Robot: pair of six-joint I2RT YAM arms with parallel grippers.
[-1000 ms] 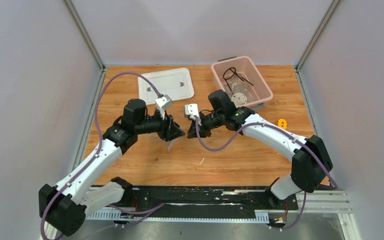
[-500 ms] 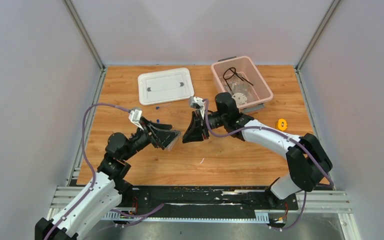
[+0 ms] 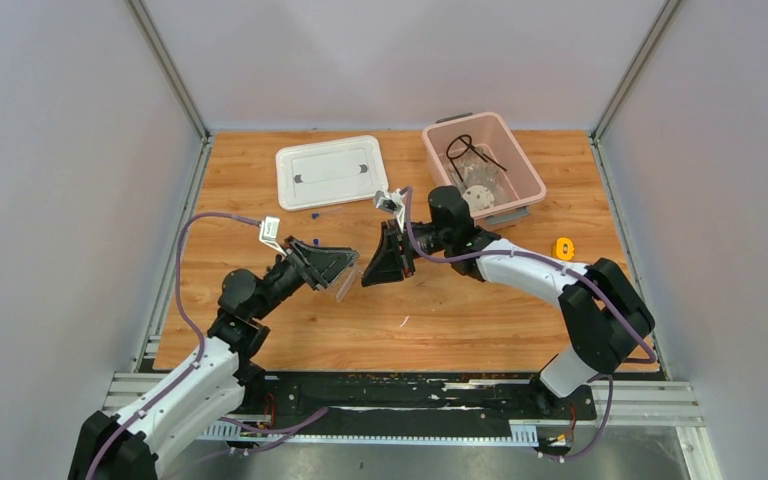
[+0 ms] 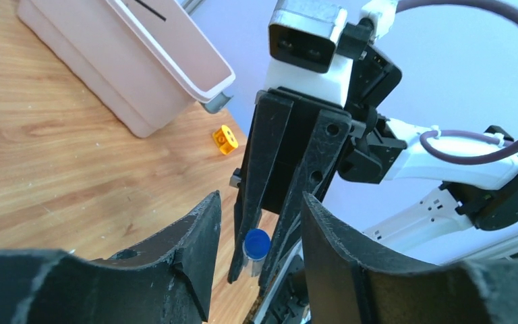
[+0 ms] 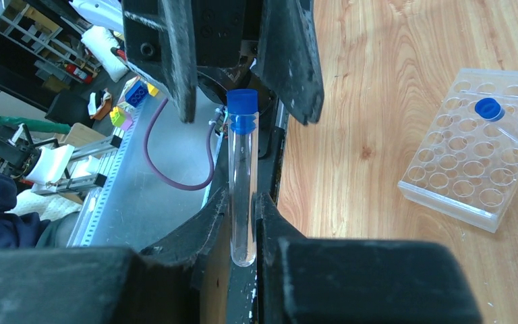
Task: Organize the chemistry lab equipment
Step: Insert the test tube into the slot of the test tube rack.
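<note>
At the right gripper point(image 5: 241, 206): clenched, pinching the clear closed end of a tiny blue-capped tube point(image 5: 243, 155) between both fingers, leaving the capped end bare. Hovers over the wood to the left of the pink bin point(image 3: 530, 162), a little nearer the arm bases than that bin's front wall. Outward from the grip, carries the tube lengthwise along the fingers, long axis aimed away from the pink bin, blue cap point(image 4: 257, 241) leading. At the cap end, meets the left gripper point(image 4: 260, 216): released, fingers point(image 5: 290, 61) part open on either side of the cap, touching neither cap nor tube wall as far as both wrist views show. Faces the tube end-on from the side farther from the pink bin, in line with the axis rather than across it. Reads as a mid-air handover, direction not certain from this alone. For a take by the left, probably needs only a short push along that axis and a squeeze on the stretch between cap and right fingertips, then a letting-go on the right; off-axis, risks levering the tube out of the pinch. Farther again from the pink bin, down on the wood: the clear tube rack point(image 5: 472, 155), with two blue caps showing at it, well apart from both claws and, by the look of it, nearer the left arm
</note>
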